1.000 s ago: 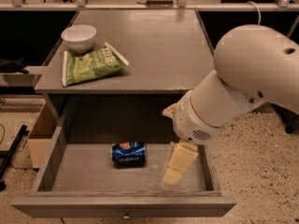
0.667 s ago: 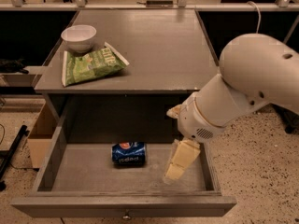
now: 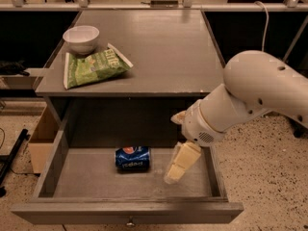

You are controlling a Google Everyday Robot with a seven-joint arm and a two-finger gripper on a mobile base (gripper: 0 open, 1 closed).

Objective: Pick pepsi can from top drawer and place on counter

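A: What has moved since a second ago?
B: Only the arm (image 3: 260, 85). Its big white shell sits lower and a bit further right. The wrist has hardly shifted. The pepsi can (image 3: 132, 158) is in the same spot.
A: Where's the can?
B: In the top drawer (image 3: 96, 184), lying on its side on the flat bottom, a little left of the middle. Nothing touches it.
A: End effector?
B: The end effector (image 3: 175, 147) hangs inside the drawer, just to the right of the can and apart from it. Two cream fingers (image 3: 183, 160) show and they're spread, nothing between them. The lower one points down toward the drawer floor; can't tell if it touches.
A: Counts?
B: One can. One drawer, pulled fully out, with one knob (image 3: 130, 222) on the front panel. One arm, one end effector.
A: On the counter (image 3: 168, 47)?
B: Two things, both at its left side. One white bowl (image 3: 81, 37), upright. One green chip bag (image 3: 94, 69), lying flat just in front of the bowl, its edge up against it.
A: Anything else?
B: One cardboard box (image 3: 42, 136) on the speckled floor (image 3: 269, 177), beside the drawer's left wall.
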